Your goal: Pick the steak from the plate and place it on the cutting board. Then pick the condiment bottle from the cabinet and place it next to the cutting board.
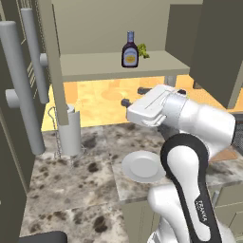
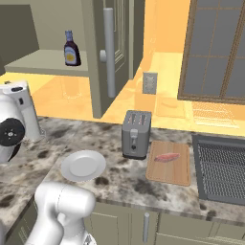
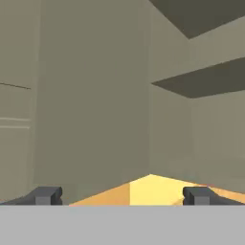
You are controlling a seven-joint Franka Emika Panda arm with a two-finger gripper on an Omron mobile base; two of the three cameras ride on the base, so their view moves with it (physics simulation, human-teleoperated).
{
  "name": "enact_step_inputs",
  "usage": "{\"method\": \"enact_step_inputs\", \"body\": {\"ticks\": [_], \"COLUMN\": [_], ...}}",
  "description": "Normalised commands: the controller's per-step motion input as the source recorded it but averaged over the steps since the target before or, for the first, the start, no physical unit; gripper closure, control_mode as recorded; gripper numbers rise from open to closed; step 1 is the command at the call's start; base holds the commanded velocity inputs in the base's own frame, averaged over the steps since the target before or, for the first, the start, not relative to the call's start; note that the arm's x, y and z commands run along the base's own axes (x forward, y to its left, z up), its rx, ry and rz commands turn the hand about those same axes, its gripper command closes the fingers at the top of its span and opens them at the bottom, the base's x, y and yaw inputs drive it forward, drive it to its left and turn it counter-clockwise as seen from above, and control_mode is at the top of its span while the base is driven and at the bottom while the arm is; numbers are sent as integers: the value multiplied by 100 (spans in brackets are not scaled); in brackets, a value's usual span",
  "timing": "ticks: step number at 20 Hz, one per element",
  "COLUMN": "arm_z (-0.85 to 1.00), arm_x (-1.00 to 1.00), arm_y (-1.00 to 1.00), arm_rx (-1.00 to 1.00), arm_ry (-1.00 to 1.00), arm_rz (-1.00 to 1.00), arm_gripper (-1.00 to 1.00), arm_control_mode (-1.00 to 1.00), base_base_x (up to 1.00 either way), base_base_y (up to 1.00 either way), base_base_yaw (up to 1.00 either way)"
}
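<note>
So the small dark purple-brown condiment bottle [image 1: 130,50] is standing upright on the beige-olive cabinet shelf [image 1: 95,66] — sitting up above the two-finger gripper [image 3: 122,195], whose jaws are gaping wide apart with nothing between them.

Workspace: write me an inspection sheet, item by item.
Surface: mottled stone counter.
Job's things: steak lies on the cutting board; plate is bare; condiment bottle stands upright on the cabinet shelf.
Clutter: toaster between plate and board; small green vegetable beside the bottle; grey cylinder in a wire holder.
Claw: claw open, holding nothing, facing cabinet panels.
Cables: nothing seen.
Surroundings: sink right of the board, window, wall outlet.
</note>
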Motion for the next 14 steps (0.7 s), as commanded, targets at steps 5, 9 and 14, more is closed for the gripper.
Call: {"method": "enact_step_inputs", "body": {"ticks": [5, 9, 14], "arm_z": [42, 28, 13], "arm_x": [0, 0, 0], "arm_y": [0, 0, -12], "arm_rx": [6, 3, 6], "arm_ry": [-16, -11, -5], "arm_rz": [-20, -12, -7], "arm_gripper": [-100, -100, -100], "arm_control_mode": [-100, -100, -100], "base_base_x": [0, 0, 0], "base_base_y": [0, 0, 0], "base_base_yaw": [0, 0, 0]}}
